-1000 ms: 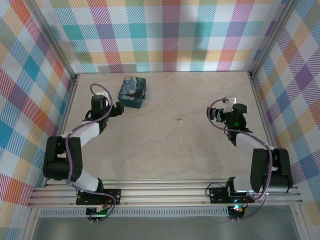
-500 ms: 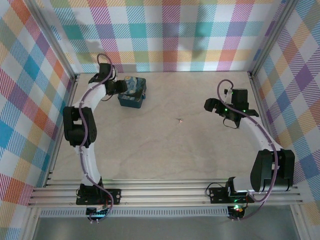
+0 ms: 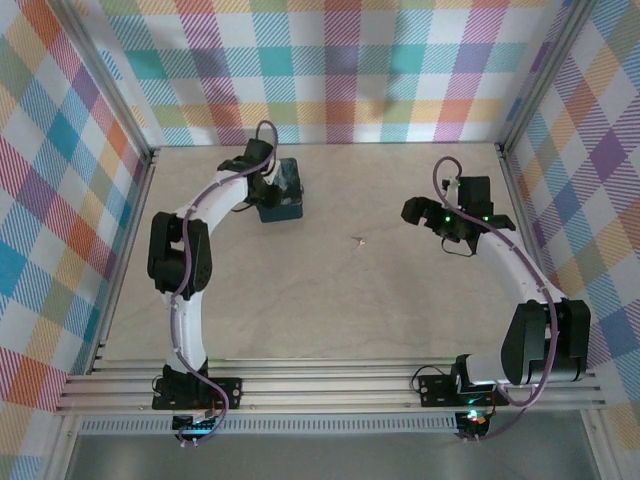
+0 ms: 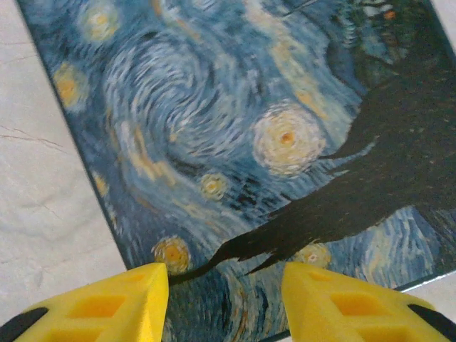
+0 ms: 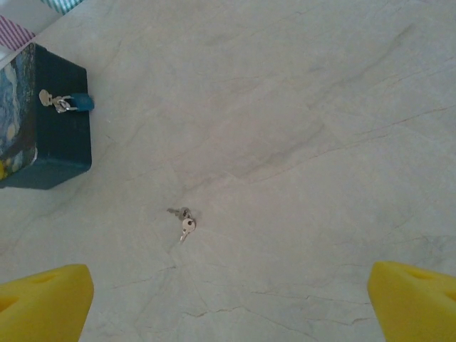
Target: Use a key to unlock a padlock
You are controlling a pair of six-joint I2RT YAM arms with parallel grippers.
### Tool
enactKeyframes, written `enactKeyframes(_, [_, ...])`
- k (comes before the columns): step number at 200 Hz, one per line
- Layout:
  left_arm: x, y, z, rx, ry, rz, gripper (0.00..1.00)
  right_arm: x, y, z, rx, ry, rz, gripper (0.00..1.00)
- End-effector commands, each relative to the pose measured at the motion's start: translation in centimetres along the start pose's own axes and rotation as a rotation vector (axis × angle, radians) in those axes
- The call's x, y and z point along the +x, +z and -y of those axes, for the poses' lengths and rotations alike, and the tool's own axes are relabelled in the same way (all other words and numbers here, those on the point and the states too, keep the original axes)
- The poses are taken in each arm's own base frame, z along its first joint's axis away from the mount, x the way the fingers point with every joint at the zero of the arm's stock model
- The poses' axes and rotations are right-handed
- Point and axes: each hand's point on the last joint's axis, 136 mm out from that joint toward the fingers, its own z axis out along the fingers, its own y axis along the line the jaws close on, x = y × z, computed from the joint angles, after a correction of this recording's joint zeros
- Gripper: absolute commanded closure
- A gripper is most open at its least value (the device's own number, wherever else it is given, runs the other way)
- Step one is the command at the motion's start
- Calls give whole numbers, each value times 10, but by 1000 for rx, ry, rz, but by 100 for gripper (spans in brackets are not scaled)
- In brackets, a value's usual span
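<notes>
L fingers (image 4: pixel 107 303) half-shut over tin (image 4: pixel 235 142) w/ padlock (image 5: pixel 82 102), hold unclear; we hold R fingers (image 5: pixel 43 292), wide open & empty, high above table, right of key (image 5: pixel 185 223).

legible text, labels, brands, numbers: none. tin (image 4: pixel 235 142) top: swirling blue and yellow night-sky print, no lettering to read.

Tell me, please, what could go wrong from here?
1. The left pincer sits over the broad box top; the box may slide or tip if pressed or gripped badly.
2. The key is tiny and lies flat on the table; the open right pincer may push it away rather than lift it.
3. If the box turns, its padlock may face away from the key.
</notes>
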Motion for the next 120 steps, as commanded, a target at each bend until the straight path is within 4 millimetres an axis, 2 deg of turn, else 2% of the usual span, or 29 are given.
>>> enactKeyframes(1, [54, -1, 6, -16, 87, -140, 53, -7, -13, -21, -50, -5, 10, 1])
enactKeyframes(32, [77, -21, 13, -12, 77, -132, 53, -2, -14, -29, -50, -22, -2, 3])
enactKeyframes(72, [120, -48, 14, 12, 0, -143, 54, 11, -2, -42, -59, -30, -48, 5])
enactKeyframes(95, [143, -64, 6, 0, -54, -146, 54, 20, 11, -62, -80, -58, -78, 8])
enactKeyframes(120, [149, -82, -10, 22, -169, -119, 53, 33, 30, -92, -117, -99, -132, 9])
